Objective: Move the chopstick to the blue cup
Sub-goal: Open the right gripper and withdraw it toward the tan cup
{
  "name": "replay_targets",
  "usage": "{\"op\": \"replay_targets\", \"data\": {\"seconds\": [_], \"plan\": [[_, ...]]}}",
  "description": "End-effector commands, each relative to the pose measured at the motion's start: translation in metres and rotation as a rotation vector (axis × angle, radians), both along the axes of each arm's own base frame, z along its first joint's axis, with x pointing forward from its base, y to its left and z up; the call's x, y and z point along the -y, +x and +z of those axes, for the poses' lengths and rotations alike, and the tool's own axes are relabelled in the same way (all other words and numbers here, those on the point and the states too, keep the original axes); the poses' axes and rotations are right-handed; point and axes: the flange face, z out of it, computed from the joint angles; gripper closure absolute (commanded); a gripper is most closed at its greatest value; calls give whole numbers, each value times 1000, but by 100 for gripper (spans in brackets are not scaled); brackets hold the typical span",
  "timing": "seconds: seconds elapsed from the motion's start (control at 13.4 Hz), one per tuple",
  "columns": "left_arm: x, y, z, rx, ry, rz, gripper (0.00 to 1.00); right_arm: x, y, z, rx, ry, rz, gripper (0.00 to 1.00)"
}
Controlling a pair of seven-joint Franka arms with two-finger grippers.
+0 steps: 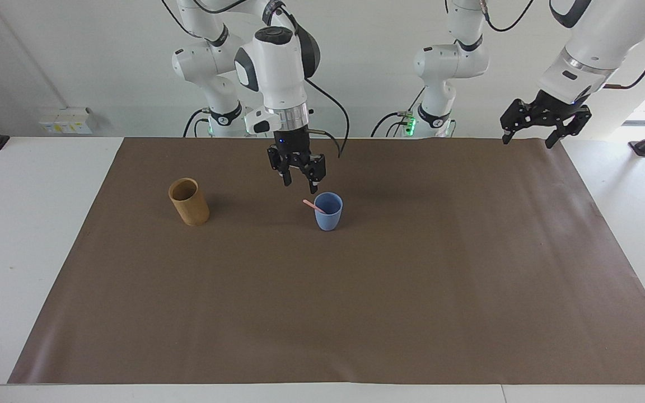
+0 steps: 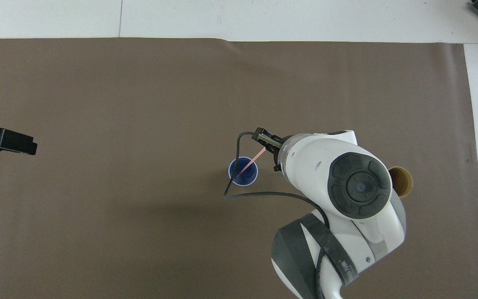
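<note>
The blue cup (image 1: pixel 328 211) (image 2: pixel 243 171) stands upright near the middle of the brown mat. The pale pink chopstick (image 1: pixel 313 206) (image 2: pixel 252 162) rests in it, its lower end inside and its upper end leaning out over the rim toward the right arm's end of the table. My right gripper (image 1: pixel 299 183) hangs open just above the chopstick's upper end, clear of it, with nothing between its fingers. In the overhead view the arm's body hides most of that gripper. My left gripper (image 1: pixel 531 137) (image 2: pixel 19 146) waits open in the air over the mat's edge at the left arm's end.
A tan bamboo-coloured cup (image 1: pixel 188 201) (image 2: pixel 401 181) stands on the mat (image 1: pixel 356 313) toward the right arm's end, about level with the blue cup. The right arm's black cable (image 2: pixel 264 194) loops above the blue cup.
</note>
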Motion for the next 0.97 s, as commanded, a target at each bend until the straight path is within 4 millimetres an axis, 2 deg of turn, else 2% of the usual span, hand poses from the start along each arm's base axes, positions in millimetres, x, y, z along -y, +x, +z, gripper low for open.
{"op": "replay_targets", "data": {"seconds": [0.0,0.3,0.37,0.52,0.67,0.9], "plan": [[-4,-11,1,-7,-11,16,0,61,2,32,-11,-80,53,0],[-4,-11,3,-10,-11,14,0,169,-1,60,-96,-188,222,0],[-4,-11,4,-10,-11,15,0,183,1,70,-108,-210,287,0],[-3,-11,4,-10,-9,14,0,196,5,87,-153,-234,380,0],[-3,-11,4,-10,-9,14,0,216,13,103,-172,-240,408,0],[-4,-11,4,-10,-9,16,0,251,34,119,-255,-236,468,0]]}}
